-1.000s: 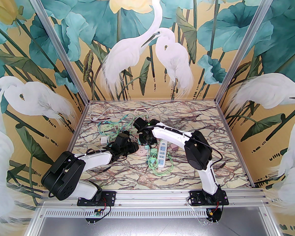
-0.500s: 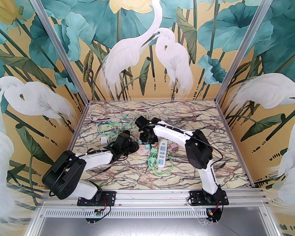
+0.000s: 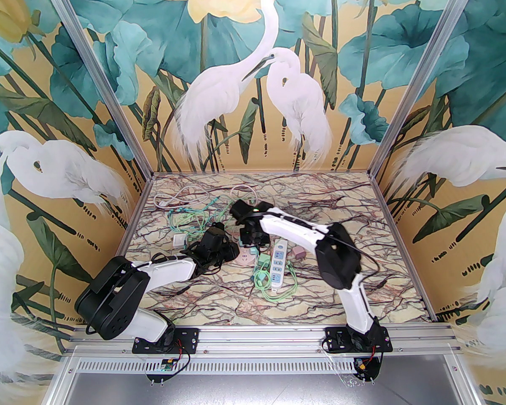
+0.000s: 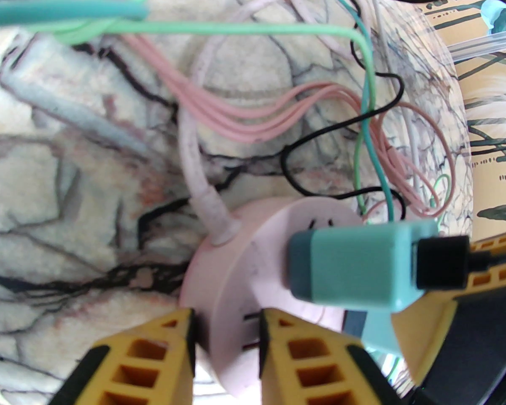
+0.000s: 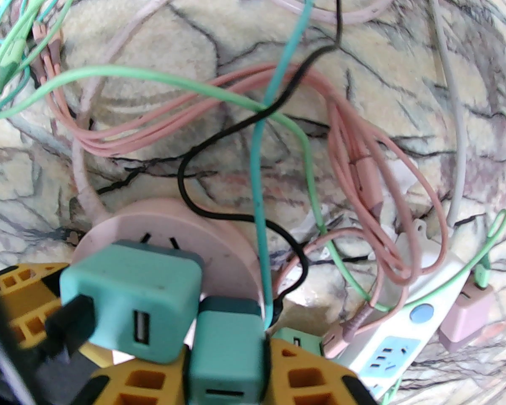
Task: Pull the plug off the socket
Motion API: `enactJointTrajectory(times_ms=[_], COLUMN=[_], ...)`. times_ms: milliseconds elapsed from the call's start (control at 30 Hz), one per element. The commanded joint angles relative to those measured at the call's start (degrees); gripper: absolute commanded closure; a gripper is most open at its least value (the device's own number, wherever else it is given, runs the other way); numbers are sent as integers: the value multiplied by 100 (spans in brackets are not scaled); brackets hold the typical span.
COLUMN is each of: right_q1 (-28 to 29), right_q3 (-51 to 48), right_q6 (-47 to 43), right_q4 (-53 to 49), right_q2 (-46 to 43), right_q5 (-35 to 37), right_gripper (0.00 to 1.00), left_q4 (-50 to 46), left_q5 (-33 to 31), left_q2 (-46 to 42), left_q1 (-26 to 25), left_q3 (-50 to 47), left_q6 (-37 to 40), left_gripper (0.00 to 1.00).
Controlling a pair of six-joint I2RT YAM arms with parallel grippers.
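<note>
A round pink socket (image 4: 236, 268) lies on the marble table. My left gripper (image 4: 225, 317) is shut on its near rim, yellow fingers (image 4: 152, 352) on either side. In the right wrist view two teal plugs stand on the socket (image 5: 219, 234). My right gripper (image 5: 227, 352) is shut on the nearer teal plug (image 5: 225, 340), which has a teal cable running beside it. The other teal plug (image 5: 130, 298) has a black USB lead in its side. The held plug's prongs are hidden. From above, both grippers (image 3: 230, 253) (image 3: 252, 238) meet over the socket (image 3: 245, 260).
A white power strip (image 3: 278, 264) lies right of the socket, with a pink adapter (image 3: 298, 253) beyond it and a green adapter (image 3: 261, 262) beside it. Pink, green, teal, black and white cables (image 5: 278, 112) tangle behind. A white adapter (image 3: 179, 240) sits at the left.
My left gripper's jaws have tightened on the socket's rim. My right gripper has shifted slightly up and back with the teal plug. The socket stays in place.
</note>
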Motion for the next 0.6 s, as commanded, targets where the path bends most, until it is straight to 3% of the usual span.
enactJointTrajectory(times_ms=[0, 200, 567], right_q1=[-173, -137, 426], right_q3=[-388, 32, 1698], right_q6=[118, -66, -473], right_q4=[607, 126, -1192], right_q2=[-362, -76, 1055], right_q5=[-719, -601, 59], right_gripper=[83, 82, 82], left_q4=[-769, -773, -765], left_q5=[70, 105, 120], left_q2=[386, 394, 588], left_q1=[-117, -121, -304], left_q3=[-186, -133, 81], left_q6=[15, 7, -37], left_gripper=[71, 71, 72])
